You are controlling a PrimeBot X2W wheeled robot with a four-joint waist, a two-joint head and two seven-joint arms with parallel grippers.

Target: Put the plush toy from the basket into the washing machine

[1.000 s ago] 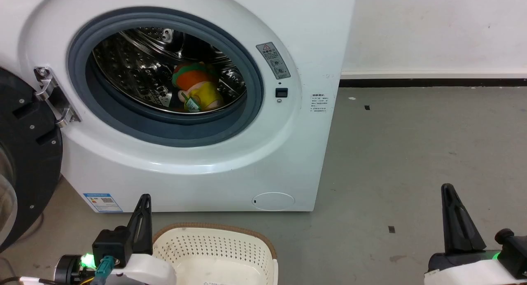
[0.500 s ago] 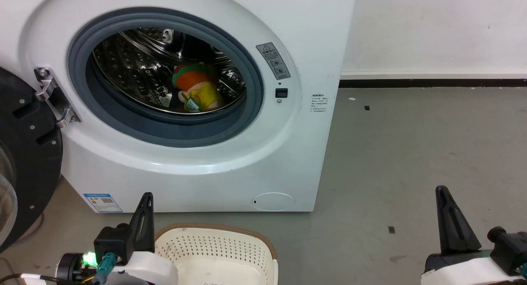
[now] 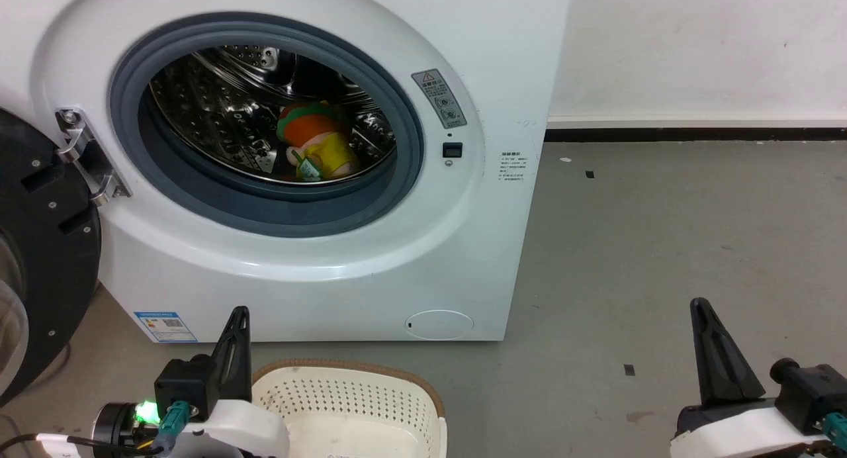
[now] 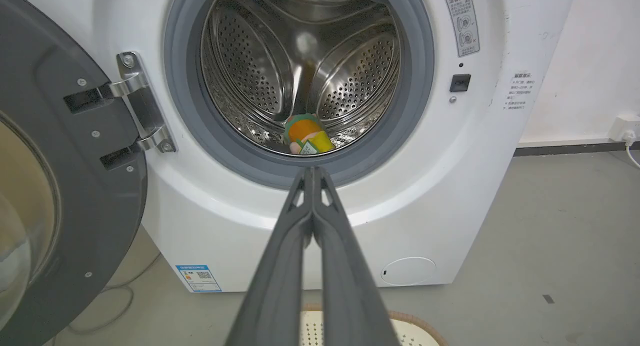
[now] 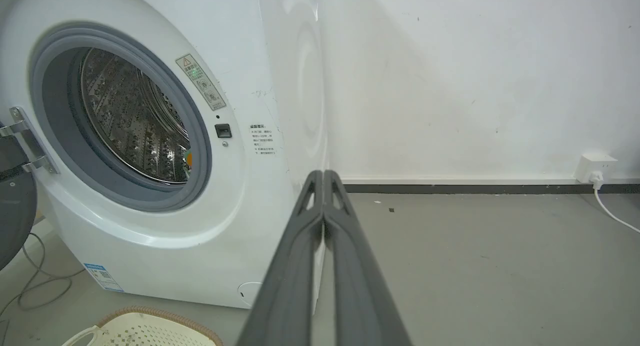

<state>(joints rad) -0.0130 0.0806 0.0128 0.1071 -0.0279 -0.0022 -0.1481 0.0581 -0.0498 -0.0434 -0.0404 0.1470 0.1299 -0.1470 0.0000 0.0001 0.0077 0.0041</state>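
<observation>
plush toy (image 3: 316, 140) lies in washing machine (image 3: 463, 47) drum; left gripper (image 4: 312, 172) and right gripper (image 5: 323, 175) both closed, empty.

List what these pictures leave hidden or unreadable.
Cream-white perforated plastic basket: head view's bottom edge cuts off its floor.
Small orange-and-yellow plush toy: right wrist view, grey rubber gasket hides all but a sliver.
Small sticker on the large white washing machine: print too small to read, head view.
</observation>
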